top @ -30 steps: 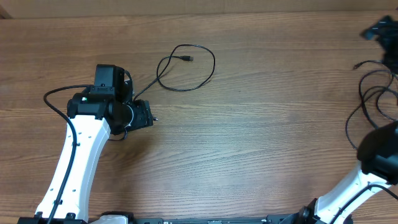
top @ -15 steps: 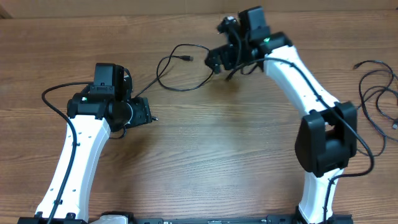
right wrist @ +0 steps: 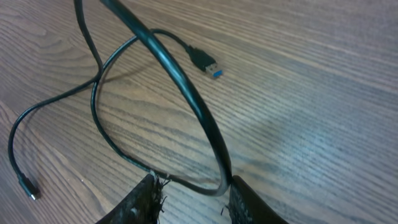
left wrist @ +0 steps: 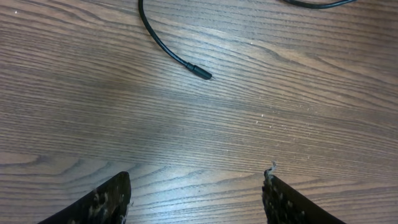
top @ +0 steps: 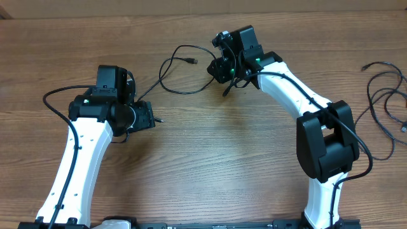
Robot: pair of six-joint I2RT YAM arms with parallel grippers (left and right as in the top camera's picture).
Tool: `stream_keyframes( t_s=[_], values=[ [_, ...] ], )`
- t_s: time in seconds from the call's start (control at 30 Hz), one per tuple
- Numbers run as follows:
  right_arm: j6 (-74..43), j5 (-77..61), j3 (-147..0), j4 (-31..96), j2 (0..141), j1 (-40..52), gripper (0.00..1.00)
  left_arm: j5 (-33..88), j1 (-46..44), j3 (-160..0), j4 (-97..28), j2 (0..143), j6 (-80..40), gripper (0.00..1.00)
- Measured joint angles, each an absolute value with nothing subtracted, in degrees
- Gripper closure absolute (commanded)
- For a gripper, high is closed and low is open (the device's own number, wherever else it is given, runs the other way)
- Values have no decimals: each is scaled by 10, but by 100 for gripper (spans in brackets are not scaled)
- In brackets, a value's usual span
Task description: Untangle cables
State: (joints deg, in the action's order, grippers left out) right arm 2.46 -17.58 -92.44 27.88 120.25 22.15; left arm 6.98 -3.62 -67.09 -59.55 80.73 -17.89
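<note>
A thin black cable [top: 184, 46] lies in a loose loop at the back middle of the table. Its blue-tipped plug [right wrist: 205, 62] rests inside the loop. My right gripper [top: 219, 69] is low over the loop's right side. In the right wrist view the cable's bend [right wrist: 186, 93] runs between the fingers of that gripper [right wrist: 193, 196], which stand a little apart, and it touches the right one. My left gripper [top: 152, 117] hovers open left of the loop, nothing between its fingers [left wrist: 196, 199]. The cable's small plug end [left wrist: 198, 71] lies just ahead of it.
More black cables [top: 381, 95] lie tangled at the table's right edge. The left arm's own thick cable [top: 54, 105] arches beside its white link. The table's back edge [top: 318, 11] runs close behind the right gripper.
The right arm swung in from the far right to the cable loop, dropped over its right side, and its jaws narrowed around the bend. The left arm stayed still.
</note>
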Motion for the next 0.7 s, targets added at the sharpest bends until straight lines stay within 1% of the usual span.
stream_keyframes(
  t_s=[0.03,0.07,0.17,0.2,0.3,0.37,0.4,0.47,0.5,0.53,0.57,0.7],
  values=[
    [18,-176,-924,281,1202,222,54,70,-36,-671,-595,807,-179,32],
    [17,-176,-924,281,1202,222,46,70,-36,-671,-596,807,-179,32],
    [15,-170,-924,236,1202,222,40,70,-36,-671,-598,807,-179,32],
    [14,-152,-923,199,1202,222,36,70,-36,-671,-601,807,-179,32],
    [14,-142,-923,176,1203,222,29,70,-36,-671,-602,807,-179,32],
    [15,-139,-923,174,1207,222,28,70,-36,-671,-602,807,-179,32],
    [15,-136,-923,173,1214,222,38,70,-36,-671,-602,807,-179,32],
    [13,-133,-923,173,1229,222,68,70,-36,-671,-602,807,-179,32],
    [18,-133,-923,170,1233,222,72,70,-36,-671,-602,807,-179,32],
    [13,-132,-922,169,1234,222,89,70,-36,-671,-602,807,-179,32],
    [12,-131,-922,179,1234,222,96,70,-36,-671,-602,807,-179,32],
    [13,-131,-922,266,1229,220,96,70,-36,-671,-602,807,-179,32]
  ],
)
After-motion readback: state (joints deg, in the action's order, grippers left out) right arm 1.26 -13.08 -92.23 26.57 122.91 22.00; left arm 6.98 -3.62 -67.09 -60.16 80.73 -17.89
